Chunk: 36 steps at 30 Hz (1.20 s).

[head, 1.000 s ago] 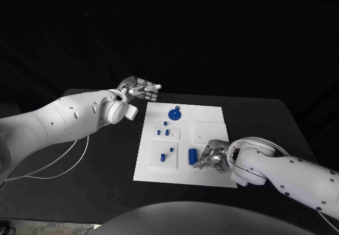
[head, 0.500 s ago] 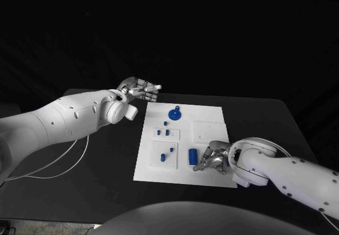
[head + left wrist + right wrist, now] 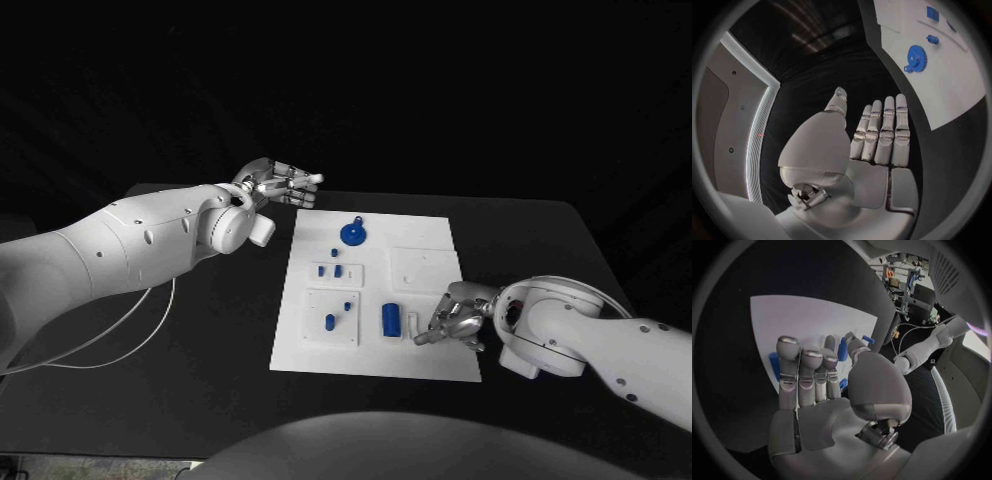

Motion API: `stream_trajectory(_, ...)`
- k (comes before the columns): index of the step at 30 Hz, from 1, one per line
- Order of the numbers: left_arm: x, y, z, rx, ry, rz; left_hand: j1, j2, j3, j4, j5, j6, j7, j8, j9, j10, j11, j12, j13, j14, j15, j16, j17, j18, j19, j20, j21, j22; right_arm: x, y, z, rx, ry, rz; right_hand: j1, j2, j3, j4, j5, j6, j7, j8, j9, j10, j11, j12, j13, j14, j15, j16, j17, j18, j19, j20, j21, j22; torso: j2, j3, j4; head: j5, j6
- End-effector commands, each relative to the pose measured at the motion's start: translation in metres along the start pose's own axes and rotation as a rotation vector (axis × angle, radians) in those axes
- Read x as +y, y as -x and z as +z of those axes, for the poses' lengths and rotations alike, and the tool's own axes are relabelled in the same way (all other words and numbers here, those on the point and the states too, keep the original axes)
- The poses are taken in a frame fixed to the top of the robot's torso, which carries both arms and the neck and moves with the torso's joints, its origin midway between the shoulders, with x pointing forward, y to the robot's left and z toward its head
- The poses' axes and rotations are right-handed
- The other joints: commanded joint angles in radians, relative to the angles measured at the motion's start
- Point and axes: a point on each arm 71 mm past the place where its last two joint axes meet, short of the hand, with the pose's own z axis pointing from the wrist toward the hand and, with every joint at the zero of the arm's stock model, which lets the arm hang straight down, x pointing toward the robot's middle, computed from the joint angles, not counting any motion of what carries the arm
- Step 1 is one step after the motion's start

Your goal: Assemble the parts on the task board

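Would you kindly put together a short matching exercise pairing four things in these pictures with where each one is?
Things:
1. left hand
2. right hand
3. blue gear
4. blue cylinder

Places:
A. lying on the task board, just beside the right hand
B. beyond the board's far left corner, fingers apart, holding nothing
C. on the far part of the board
D. over the board's near right part

Pairs: 1-B, 2-D, 3-C, 4-A

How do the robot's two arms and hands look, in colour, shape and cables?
Both arms are smooth, rounded white shells with small dark dots. The left hand and right hand are silver metal with segmented fingers. A thin white cable hangs below the left arm.
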Motion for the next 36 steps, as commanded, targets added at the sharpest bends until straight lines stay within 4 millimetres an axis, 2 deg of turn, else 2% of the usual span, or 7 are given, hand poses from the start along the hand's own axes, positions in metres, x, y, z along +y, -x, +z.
stream_trajectory(1,-0.003,-0.001,0.000,0.007,-0.032,-0.003,0.001,0.012,0.000,-0.006,0.003,0.006,-0.002,-0.001,0.002,0.006,-0.002,0.001,0.001,0.002,-0.003,-0.004,0.000,0.003,-0.002,-0.001,-0.005,-0.001,-0.005,0.008,-0.006,-0.005,0.062,0.009,0.007,0.024,0.010,-0.003,-0.012,-0.022,0.003,-0.003,-0.021,-0.004,0.007,-0.006,-0.001,0.001,-0.001,0.000,-0.002,-0.007,0.049,-0.004,0.002,0.003,-0.001,-0.0001,0.0006,-0.004,0.000)
stream_trajectory(4,-0.004,-0.001,0.000,0.006,-0.046,-0.006,0.002,0.024,-0.005,-0.012,0.005,0.013,-0.005,-0.001,0.001,0.016,-0.006,0.001,0.001,0.022,-0.009,-0.005,0.001,0.002,0.010,-0.007,-0.001,0.002,-0.017,0.021,-0.011,-0.055,0.047,0.029,0.004,0.052,0.016,-0.016,-0.025,-0.028,0.006,-0.003,-0.060,-0.007,0.008,-0.013,-0.006,0.001,0.001,-0.002,-0.003,-0.007,0.049,-0.001,0.003,0.004,-0.002,-0.0010,0.0011,-0.013,0.000)
stream_trajectory(8,-0.005,-0.002,0.000,0.009,-0.057,-0.008,0.001,0.036,-0.016,-0.017,0.006,0.017,-0.008,-0.002,0.001,0.042,-0.014,0.000,0.001,0.045,-0.017,-0.004,0.002,-0.002,0.025,-0.016,0.003,0.003,-0.032,0.034,-0.014,-0.093,-0.002,0.038,0.015,0.065,0.063,-0.037,-0.041,-0.036,0.009,-0.003,-0.117,-0.009,0.009,-0.018,-0.011,0.001,0.002,-0.003,-0.004,-0.005,0.049,0.000,0.003,0.005,-0.001,-0.0003,-0.0014,-0.016,0.000)
stream_trajectory(12,-0.005,-0.003,-0.001,0.014,-0.063,-0.011,0.001,0.039,-0.021,-0.019,0.007,0.019,-0.008,-0.001,0.001,0.044,-0.015,0.001,0.001,0.046,-0.018,-0.004,0.002,-0.004,0.027,-0.018,0.002,0.003,-0.046,0.040,-0.014,-0.080,-0.067,0.026,0.001,0.052,0.147,-0.066,-0.030,-0.035,0.008,-0.002,-0.158,-0.017,0.010,-0.038,-0.023,0.001,0.003,-0.009,-0.008,-0.006,0.048,0.001,-0.005,0.003,0.000,0.0014,-0.0016,-0.018,0.000)
stream_trajectory(17,-0.005,-0.005,-0.003,0.025,-0.060,-0.009,-0.004,0.040,-0.024,-0.016,0.007,0.018,-0.008,-0.002,0.001,0.041,-0.013,0.001,0.001,0.044,-0.017,-0.004,0.002,-0.004,0.027,-0.017,0.001,0.002,-0.061,0.046,-0.015,-0.073,-0.158,-0.011,-0.024,0.036,0.155,-0.063,-0.035,-0.021,0.003,0.002,-0.127,-0.015,0.008,-0.042,-0.029,0.001,0.002,-0.007,-0.006,-0.007,0.048,0.000,-0.007,0.005,0.000,0.0003,-0.0008,-0.022,0.000)
stream_trajectory(21,-0.005,-0.006,-0.003,0.033,-0.055,-0.004,-0.008,0.038,-0.025,-0.014,0.005,0.015,-0.007,-0.002,0.001,0.033,-0.011,0.001,0.001,0.039,-0.015,-0.004,0.001,-0.005,0.023,-0.016,-0.002,0.002,-0.067,0.049,-0.013,-0.088,-0.216,-0.055,-0.041,0.017,0.163,-0.035,-0.039,-0.020,-0.001,0.001,-0.037,-0.015,0.006,-0.048,-0.035,0.002,0.001,-0.009,-0.006,-0.010,0.049,-0.002,-0.009,0.005,0.000,-0.0008,-0.0007,-0.025,0.000)
stream_trajectory(36,-0.004,-0.008,-0.004,0.045,-0.050,-0.001,-0.013,0.031,-0.021,-0.008,0.004,0.011,-0.005,-0.002,0.001,0.027,-0.009,0.001,0.001,0.031,-0.013,-0.004,0.001,-0.005,0.017,-0.013,-0.004,0.001,-0.064,0.045,0.001,-0.106,-0.254,-0.090,-0.064,-0.015,0.162,0.017,-0.044,-0.024,0.001,0.000,0.009,-0.015,0.006,-0.051,-0.035,0.001,0.000,-0.011,-0.002,-0.011,0.049,-0.003,-0.012,0.005,0.001,-0.0016,0.0019,-0.034,0.000)
